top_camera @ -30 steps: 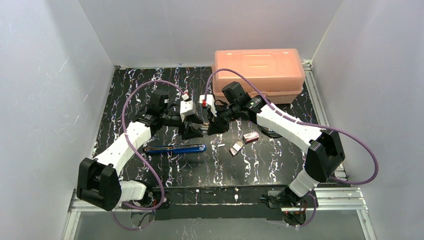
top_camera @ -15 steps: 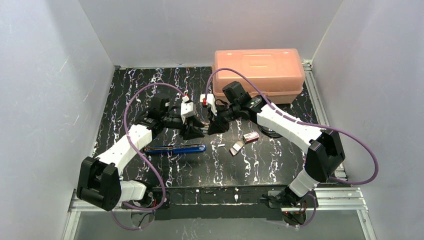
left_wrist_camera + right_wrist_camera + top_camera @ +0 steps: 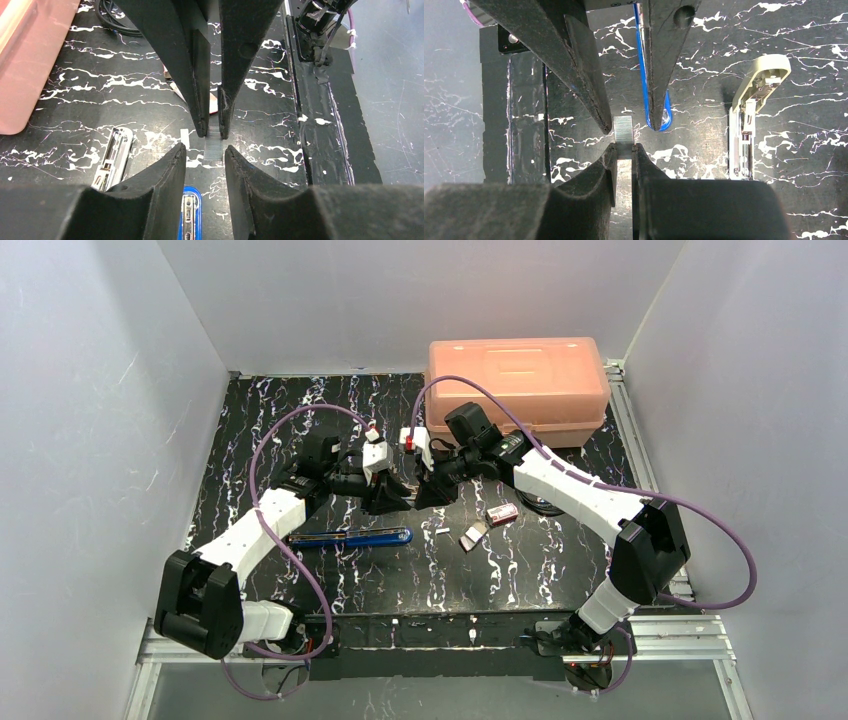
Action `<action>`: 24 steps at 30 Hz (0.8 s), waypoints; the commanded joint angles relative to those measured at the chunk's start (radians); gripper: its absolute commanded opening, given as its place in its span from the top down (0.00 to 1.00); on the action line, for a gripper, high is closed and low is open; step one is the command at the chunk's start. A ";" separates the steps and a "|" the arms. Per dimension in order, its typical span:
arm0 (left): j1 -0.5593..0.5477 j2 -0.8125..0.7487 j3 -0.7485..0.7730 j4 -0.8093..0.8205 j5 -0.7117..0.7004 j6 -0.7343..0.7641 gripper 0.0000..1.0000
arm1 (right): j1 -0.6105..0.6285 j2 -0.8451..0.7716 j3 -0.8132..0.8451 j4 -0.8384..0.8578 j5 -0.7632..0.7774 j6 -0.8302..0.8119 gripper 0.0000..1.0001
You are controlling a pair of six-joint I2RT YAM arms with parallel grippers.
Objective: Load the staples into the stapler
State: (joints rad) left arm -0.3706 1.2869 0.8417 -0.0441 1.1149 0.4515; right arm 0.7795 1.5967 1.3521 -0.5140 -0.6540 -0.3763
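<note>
A short silvery staple strip (image 3: 624, 131) is pinched at its near end by my right gripper (image 3: 624, 149), held above the mat; it also shows in the left wrist view (image 3: 214, 146). My left gripper (image 3: 205, 148) faces it, open, with its fingertips (image 3: 179, 152) on either side of the strip's free end, apparently without touching. The two grippers meet tip to tip in the top view, left (image 3: 392, 498) and right (image 3: 425, 492). The blue stapler (image 3: 350, 537) lies opened flat on the mat just below them.
A red staple box (image 3: 502, 512) and its pale tray (image 3: 473, 535) lie right of centre, with a loose strip (image 3: 441, 531) beside them. A pale metal-railed piece (image 3: 749, 117) lies on the mat. A pink plastic case (image 3: 518, 385) stands at the back. A black cable (image 3: 545, 505) coils near the right arm.
My left gripper has crept to the right, closing the gap to the right gripper, and its open fingers now flank the strip. The right gripper has stayed put, holding the strip.
</note>
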 commanded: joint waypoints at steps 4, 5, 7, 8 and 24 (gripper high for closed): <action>-0.007 -0.009 -0.015 0.005 0.037 -0.008 0.66 | -0.006 -0.035 0.039 0.033 0.004 0.007 0.97; -0.008 -0.009 -0.016 0.004 0.037 -0.008 0.66 | -0.006 -0.036 0.039 0.032 0.005 0.007 0.97; -0.007 -0.010 -0.015 0.003 0.039 -0.009 0.67 | -0.008 -0.037 0.039 0.034 0.007 0.009 0.97; -0.007 -0.010 -0.015 0.002 0.043 -0.008 0.67 | -0.008 -0.037 0.039 0.034 0.007 0.010 0.97; -0.007 -0.004 -0.016 -0.003 0.043 -0.016 0.69 | -0.008 -0.040 0.042 0.035 0.017 0.010 0.97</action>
State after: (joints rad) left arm -0.3717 1.2869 0.8364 -0.0414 1.1313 0.4370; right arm 0.7780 1.5967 1.3521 -0.5091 -0.6312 -0.3698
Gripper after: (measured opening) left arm 0.307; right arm 0.195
